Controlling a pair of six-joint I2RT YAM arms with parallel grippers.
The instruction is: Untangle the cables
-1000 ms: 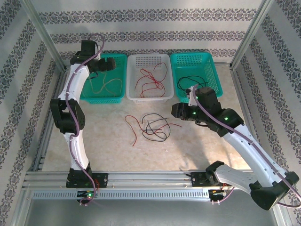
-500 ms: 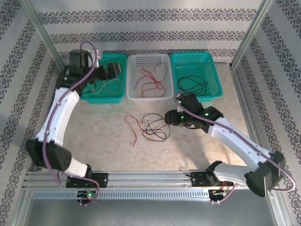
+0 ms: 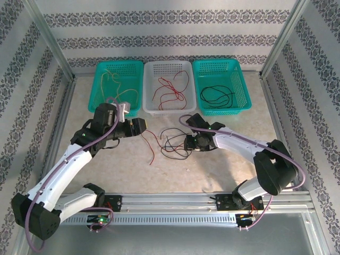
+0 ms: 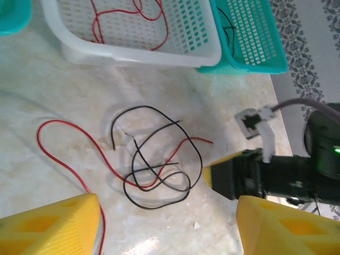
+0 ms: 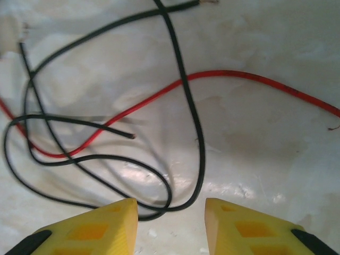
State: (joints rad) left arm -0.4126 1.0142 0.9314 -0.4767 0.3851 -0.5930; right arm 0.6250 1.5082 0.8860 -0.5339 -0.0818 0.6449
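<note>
Baskets [image 4: 133, 56] hold sorted cables [image 4: 96, 26]; a red cable [image 5: 236, 73] lies tangled with black cables [image 5: 187, 90] mid-bench; left jaws wide, right narrower, both empty.

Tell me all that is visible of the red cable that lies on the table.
The red cable is a thin, flexible, smooth-coated wire. It lies flat on the pale marbled table, bends in one wide curve, then threads through the black cable loops, crossing them several times. One free end lies past the loops, toward the right hand; the other stretch passes close beside the open left hand's finger. Nothing grips it.
</note>
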